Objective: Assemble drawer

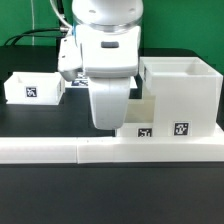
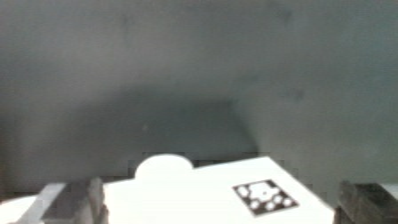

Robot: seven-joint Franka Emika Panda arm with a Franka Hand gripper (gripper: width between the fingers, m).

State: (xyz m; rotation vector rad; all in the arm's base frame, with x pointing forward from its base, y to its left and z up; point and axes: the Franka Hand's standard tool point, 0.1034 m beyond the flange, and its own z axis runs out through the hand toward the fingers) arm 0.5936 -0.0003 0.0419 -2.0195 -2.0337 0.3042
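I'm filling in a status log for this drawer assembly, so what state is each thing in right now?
Tool: fingers at the knobbed tray; can't tell whether it grips.
Small white plastic tray with a round knob: at the tool's fingers, tag facing the wrist camera.
Second small white plastic tray: upright, loose, set apart at the exterior view's left.
Big white boxy plastic casing: upright, not held.

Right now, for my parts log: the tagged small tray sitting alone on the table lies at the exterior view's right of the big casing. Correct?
No. The small tray lies at the exterior view's left of the big casing, not its right. It does sit alone and carries a tag. The exterior view shows this.
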